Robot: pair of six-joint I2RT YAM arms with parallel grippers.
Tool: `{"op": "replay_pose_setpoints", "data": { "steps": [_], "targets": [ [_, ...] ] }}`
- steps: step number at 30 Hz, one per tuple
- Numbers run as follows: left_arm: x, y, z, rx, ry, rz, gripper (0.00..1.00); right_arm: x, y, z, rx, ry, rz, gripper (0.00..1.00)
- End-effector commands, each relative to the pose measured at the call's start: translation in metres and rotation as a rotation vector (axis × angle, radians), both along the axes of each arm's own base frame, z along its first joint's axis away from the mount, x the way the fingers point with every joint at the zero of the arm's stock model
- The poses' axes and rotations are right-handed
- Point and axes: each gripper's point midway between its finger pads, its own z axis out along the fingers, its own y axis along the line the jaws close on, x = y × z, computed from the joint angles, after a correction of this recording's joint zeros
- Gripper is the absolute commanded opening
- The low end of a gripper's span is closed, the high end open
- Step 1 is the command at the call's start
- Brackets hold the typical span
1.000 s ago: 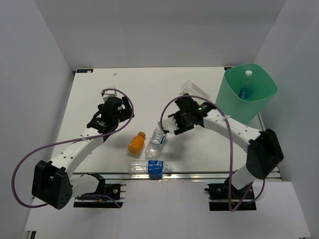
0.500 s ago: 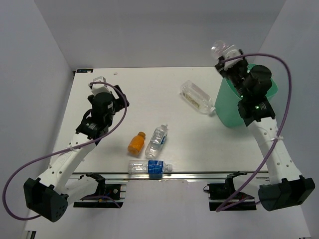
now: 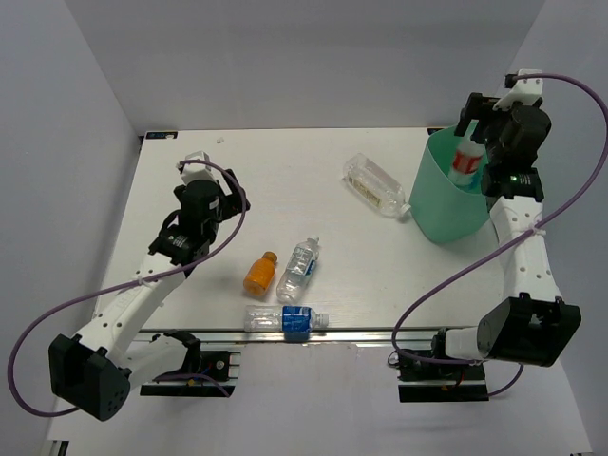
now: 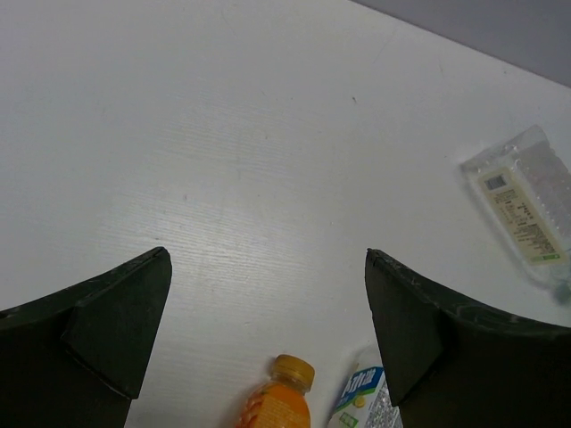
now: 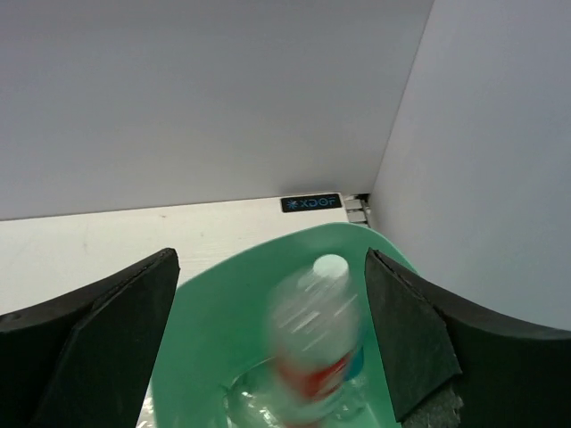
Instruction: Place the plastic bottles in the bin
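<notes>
**Dropping a bottle into the green bin**

Spread wide, the right gripper [image 5: 269,259] holds nothing: its fingers stand far apart over the mouth of the bin [image 3: 437,204]. A red-labelled bottle [image 5: 314,343] sits loose between and below them, inside the rim. The bottle is smeared with blur, so I'd say it is falling. Something clear lies at the bin's bottom, but I can't make it out.

To finish this step well, the jaws should stay wide and centred over the opening until the bottle is down. Then the arm should lift straight up before swinging away. The bin is light plastic, and I'd expect it to shift if the rim were clipped.

Across the table [image 3: 285,161], the left gripper [image 4: 268,259] is also opened out and empty, hanging above the bare surface. The orange bottle [image 3: 259,273] lies just in front of it, beside a blue-labelled bottle [image 3: 299,268]. Another blue-labelled one [image 3: 285,321] lies by the near edge. The squarish clear bottle [image 3: 377,184] lies on its side just beside the bin, the easiest next reach for the right arm.
</notes>
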Motion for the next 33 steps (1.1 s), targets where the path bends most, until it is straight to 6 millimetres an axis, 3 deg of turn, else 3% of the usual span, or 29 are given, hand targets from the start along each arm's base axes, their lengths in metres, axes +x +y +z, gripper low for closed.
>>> {"op": "replay_pose_setpoints", "data": {
  "steps": [1,3,6,8,9,10,12,13,14,15,16,18,23,27,28,30,31,32,33],
  "targets": [
    [-0.004,-0.008,-0.02,0.01,0.07,-0.054,0.98,-0.013,0.012,0.043,0.08,-0.101,0.032,0.89],
    [-0.003,-0.008,-0.022,0.013,0.075,-0.048,0.98,-0.016,0.018,0.048,0.057,-0.095,0.071,0.89],
    [-0.004,-0.008,-0.02,0.009,0.066,-0.048,0.98,-0.025,0.062,0.054,-0.047,-0.076,0.319,0.89],
    [-0.004,-0.007,-0.018,0.008,0.059,-0.047,0.98,-0.041,0.118,0.049,-0.151,-0.081,0.544,0.89],
    [-0.004,-0.007,-0.015,0.006,0.052,-0.047,0.98,-0.049,0.141,0.035,-0.313,-0.07,0.634,0.89],
    [-0.004,-0.007,-0.015,0.007,0.052,-0.046,0.98,-0.065,0.187,0.028,-0.388,-0.078,0.742,0.89],
    [-0.005,-0.005,-0.016,0.011,0.054,-0.037,0.98,-0.083,0.227,-0.008,-0.676,-0.084,0.886,0.89],
    [-0.007,-0.003,-0.016,0.012,0.055,-0.034,0.98,-0.1,0.247,-0.031,-0.773,-0.076,0.991,0.89],
    [-0.007,-0.003,-0.016,0.013,0.054,-0.03,0.98,-0.129,0.275,-0.047,-0.885,-0.129,1.133,0.89],
    [-0.008,-0.001,-0.018,0.015,0.058,-0.023,0.98,-0.148,0.284,-0.091,-0.998,-0.107,1.266,0.89],
    [-0.009,0.0,-0.017,0.015,0.054,-0.024,0.98,-0.171,0.288,-0.118,-1.203,-0.189,1.421,0.89],
    [-0.011,0.001,-0.019,0.016,0.052,-0.023,0.98,-0.199,0.301,-0.151,-1.277,-0.249,1.556,0.89],
    [-0.01,-0.001,-0.021,0.015,0.052,-0.033,0.98,-0.232,0.335,-0.184,-1.244,-0.173,1.776,0.89],
    [-0.007,-0.004,-0.025,0.02,0.058,-0.042,0.98,-0.232,0.361,-0.206,-1.241,-0.198,1.821,0.89],
    [-0.006,-0.005,-0.025,0.02,0.057,-0.045,0.98,-0.231,0.367,-0.223,-1.243,-0.165,1.853,0.89],
    [-0.005,-0.004,-0.029,0.035,0.073,-0.045,0.98,-0.233,0.376,-0.234,-1.249,-0.124,1.901,0.89],
    [-0.005,-0.003,-0.029,0.04,0.078,-0.038,0.98,-0.234,0.38,-0.255,-1.238,-0.045,1.953,0.89],
    [-0.004,-0.001,-0.029,0.048,0.077,-0.028,0.98,-0.228,0.39,-0.246,-1.239,-0.046,1.959,0.89],
    [-0.004,0.0,-0.028,0.052,0.074,-0.025,0.98,-0.232,0.387,-0.255,-1.224,0.03,1.996,0.89]
  ]
}}
